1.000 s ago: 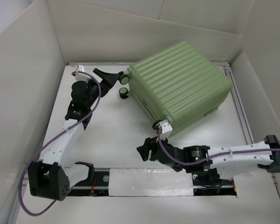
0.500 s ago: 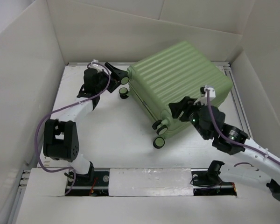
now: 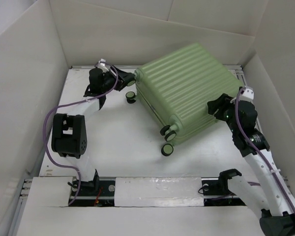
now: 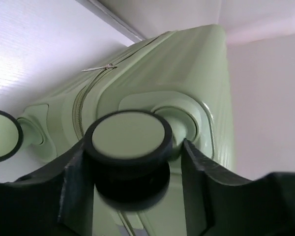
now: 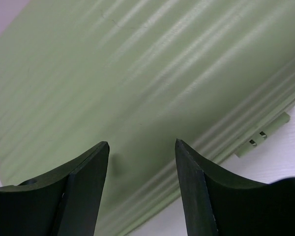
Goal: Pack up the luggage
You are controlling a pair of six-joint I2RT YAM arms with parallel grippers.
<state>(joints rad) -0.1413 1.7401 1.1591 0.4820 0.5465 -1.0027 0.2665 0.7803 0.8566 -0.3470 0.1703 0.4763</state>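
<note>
The luggage [image 3: 187,93] is a pale green ribbed suitcase, closed and lying flat at the back of the table, with its wheels facing left and the near side. My left gripper [image 3: 129,78] is at the far-left corner. In the left wrist view its dark fingers [image 4: 73,187] sit on either side of a black-and-green wheel [image 4: 128,135], still closing on it. My right gripper [image 3: 215,106] hovers at the suitcase's near-right edge. It is open, with only the ribbed shell [image 5: 137,73] showing between its fingertips [image 5: 91,172].
Three other wheels show: one [image 3: 130,97] below the left gripper and two [image 3: 168,140] at the near corner. White cardboard walls [image 3: 29,73] enclose the table. A metal rail [image 3: 253,113] runs along the right side, and a white strip [image 3: 157,191] lies between the arm bases.
The left gripper moved right onto the far-left wheel and its jaws closed in on it. The right arm swung from the near wheels up to the suitcase's near-right edge.
</note>
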